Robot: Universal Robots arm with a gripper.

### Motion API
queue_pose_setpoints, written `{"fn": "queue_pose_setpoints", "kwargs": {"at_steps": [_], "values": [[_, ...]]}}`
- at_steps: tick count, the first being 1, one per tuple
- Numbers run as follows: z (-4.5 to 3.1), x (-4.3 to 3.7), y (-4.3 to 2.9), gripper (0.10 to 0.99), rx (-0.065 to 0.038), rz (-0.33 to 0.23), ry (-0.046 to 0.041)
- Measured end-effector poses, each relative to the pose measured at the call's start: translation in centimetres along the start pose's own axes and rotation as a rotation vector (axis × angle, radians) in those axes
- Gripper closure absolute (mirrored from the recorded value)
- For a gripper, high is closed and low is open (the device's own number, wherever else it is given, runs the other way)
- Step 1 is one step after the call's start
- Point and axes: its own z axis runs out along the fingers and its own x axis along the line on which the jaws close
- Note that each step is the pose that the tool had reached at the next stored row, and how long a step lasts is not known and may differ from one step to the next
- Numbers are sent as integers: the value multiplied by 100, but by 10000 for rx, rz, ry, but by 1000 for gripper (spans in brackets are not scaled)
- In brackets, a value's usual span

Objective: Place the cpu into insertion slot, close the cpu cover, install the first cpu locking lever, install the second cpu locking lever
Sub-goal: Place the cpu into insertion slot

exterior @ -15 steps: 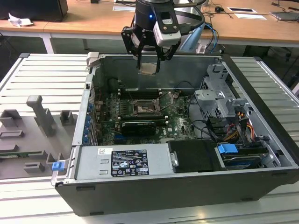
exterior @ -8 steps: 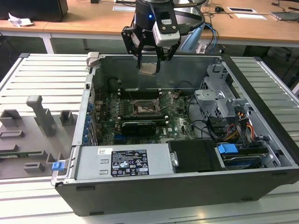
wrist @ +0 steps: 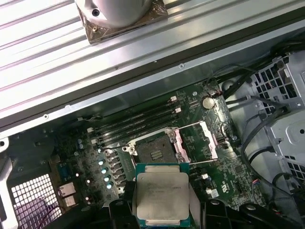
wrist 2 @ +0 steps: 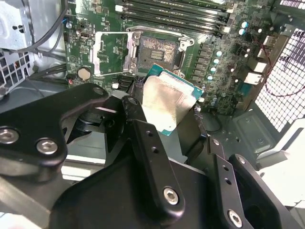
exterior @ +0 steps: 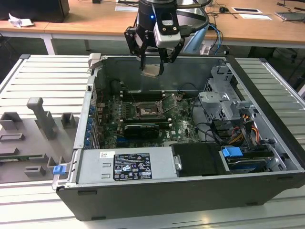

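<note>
My gripper (exterior: 152, 67) hangs above the back of the open computer case, shut on the cpu (exterior: 151, 71), a flat square chip with a pale metal face. Both wrist views show the cpu (wrist 2: 167, 101) (wrist: 162, 193) clamped between the black fingers (wrist 2: 138, 119), well above the board. The insertion slot (exterior: 145, 110) (wrist 2: 155, 49) (wrist: 154, 150) lies open on the green motherboard, below and ahead of the chip. The cpu cover (wrist 2: 110, 53) (wrist: 200, 140) is swung back beside the slot, a thin silver frame with a central window.
Long black memory slots (exterior: 143, 95) run behind the slot, and a black graphics card (exterior: 140, 130) lies in front of it. A grey power supply (exterior: 126, 164) fills the case front. Drive cage (exterior: 224, 102) and cables stand at the exterior view's right. Grey fixtures (exterior: 40, 119) sit left.
</note>
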Motion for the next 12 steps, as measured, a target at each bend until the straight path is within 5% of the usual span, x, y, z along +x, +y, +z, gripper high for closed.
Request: {"fn": "queue_pose_setpoints", "kwargs": {"at_steps": [12], "values": [[10,0,-1,557,-17,934,-78]]}}
